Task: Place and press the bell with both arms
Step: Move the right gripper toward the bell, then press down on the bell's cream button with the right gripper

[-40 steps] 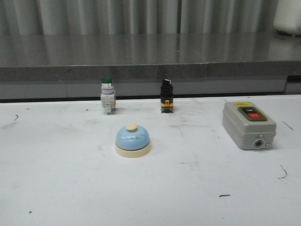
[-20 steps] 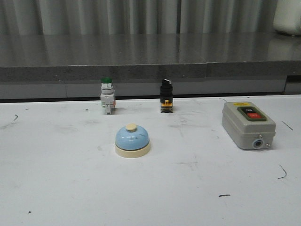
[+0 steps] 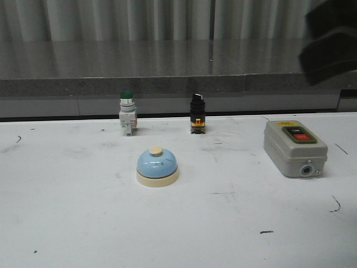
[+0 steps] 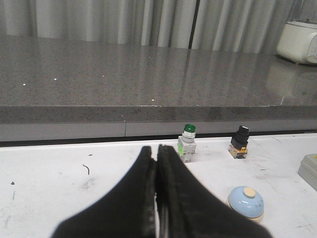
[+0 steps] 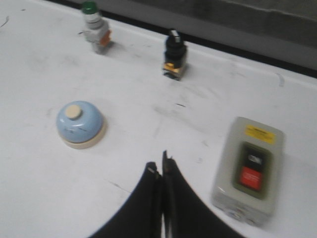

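- Presently, nearest the robot, the white scuffed table top (image 3: 83,223) carries only dark marks; no arm shows over it in the front view
- The small light-blue dome bell with cream base and cream knob (image 3: 158,166) stands upright on the table, left of centre, untouched and well apart from both grippers
- The left black two-fingered gripper (image 4: 157,163) is seen in its wrist view with fingers pressed together and nothing between them; the bell (image 4: 245,202) lies off to one side of it
- The right black two-fingered gripper (image 5: 161,171) likewise has its fingers together and empty, held above the table between the bell (image 5: 79,124) and the grey switch box with red and black buttons (image 3: 294,147)
- Farther back stand the green-capped push button (image 3: 127,113) and the black-knobbed selector switch (image 3: 197,113), side by side near the table's far edge
- Change noted: a blurred black mass of the right arm (image 3: 329,42) now fills the upper right corner of the front view, where half a second ago the grey counter and the white pot on it showed
- Judgement: the right arm has begun its approach; the bell is already placed, so the task stands at the press, and closed fingers can stay shut for it
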